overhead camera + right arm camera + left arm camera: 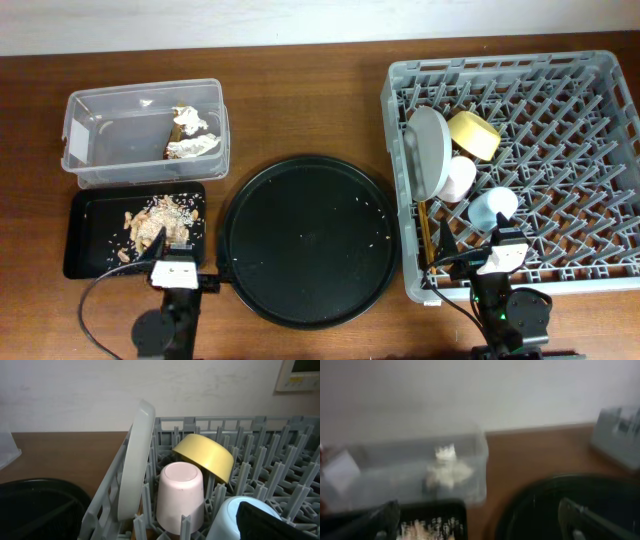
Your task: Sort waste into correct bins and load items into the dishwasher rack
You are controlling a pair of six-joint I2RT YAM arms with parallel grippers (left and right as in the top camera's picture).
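Note:
The grey rack holds the grey-green plate on edge, the yellow bowl, the upturned pink cup, the upturned blue cup and the chopsticks. The clear tub holds white tissue and a gold-brown wrapper. The shallow black tray holds beige food scraps. My left gripper is open and empty at that tray's front edge. My right gripper is open and empty just in front of the blue cup.
The large round black tray lies between the bins and the rack, with a few crumbs on it. In the right wrist view the plate, pink cup and bowl stand close ahead among the rack's pegs.

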